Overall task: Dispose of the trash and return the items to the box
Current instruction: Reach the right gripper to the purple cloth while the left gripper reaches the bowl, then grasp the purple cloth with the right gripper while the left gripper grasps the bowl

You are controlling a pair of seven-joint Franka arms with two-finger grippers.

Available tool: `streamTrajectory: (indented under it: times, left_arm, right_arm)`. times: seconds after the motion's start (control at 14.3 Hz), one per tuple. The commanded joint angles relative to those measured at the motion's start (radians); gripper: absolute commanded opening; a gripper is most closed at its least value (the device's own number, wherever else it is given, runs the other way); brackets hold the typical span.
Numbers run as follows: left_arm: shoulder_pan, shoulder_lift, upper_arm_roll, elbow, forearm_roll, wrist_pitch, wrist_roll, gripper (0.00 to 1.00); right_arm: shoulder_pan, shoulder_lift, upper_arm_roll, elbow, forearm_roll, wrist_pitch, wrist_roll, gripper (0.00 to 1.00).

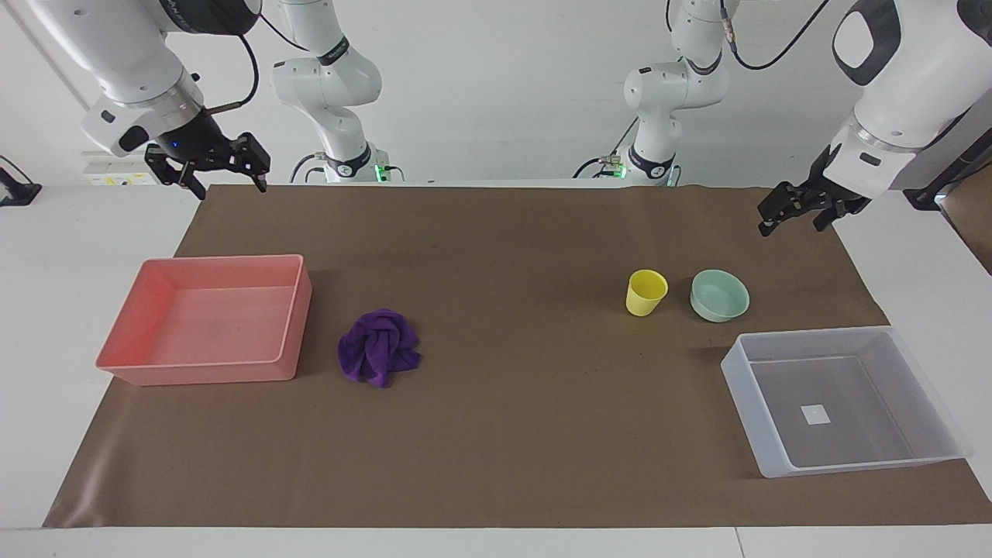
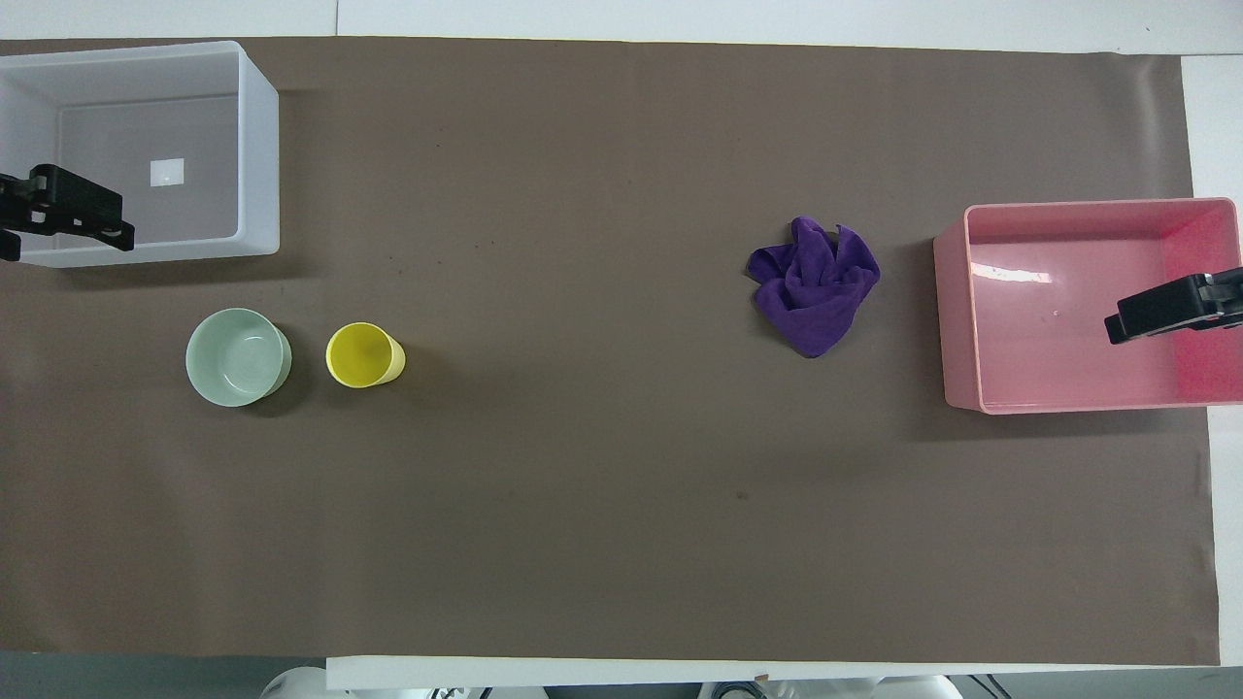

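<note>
Cup (image 1: 645, 292) beside bowl (image 1: 720, 295), both nearer the robots than the bin (image 1: 845, 400) at the left arm's end, cloth (image 1: 378, 346) beside the tray (image 1: 208, 319) toward the right arm's end

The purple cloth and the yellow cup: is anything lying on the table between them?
Nothing. Between the purple cloth and the yellow cup only bare brown mat shows, in both views.

Both arms are glossy white, built of rounded segments with dark grey or black bands at the joints. Black cables loop along their upper links. Each base shows a small green light. The left gripper (image 1: 798, 209) and right gripper (image 1: 225, 167) are matt black, blocky, with a silver ring at each wrist.
</note>
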Motion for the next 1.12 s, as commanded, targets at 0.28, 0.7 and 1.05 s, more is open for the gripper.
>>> streamTrajectory:
  times: [0.28, 0.7, 1.05]
  left_arm:
    - [0.010, -0.004, 0.011, 0.028, 0.001, -0.023, 0.033, 1.00]
    - [0.056, -0.259, 0.016, -0.658, 0.000, 0.575, 0.007, 1.00]
    - [0.089, -0.193, 0.014, -0.846, 0.000, 0.760, 0.016, 1.00]
  right_arm:
    - [0.001, -0.027, 0.009, -0.068, 0.010, 0.087, 0.012, 1.00]
    - [0.156, 0.130, 0.020, -0.116, 0.011, 0.339, 0.067, 1.00]
    - [0.229, 0.232, 0.021, -0.269, 0.013, 0.630, 0.092, 1.00]
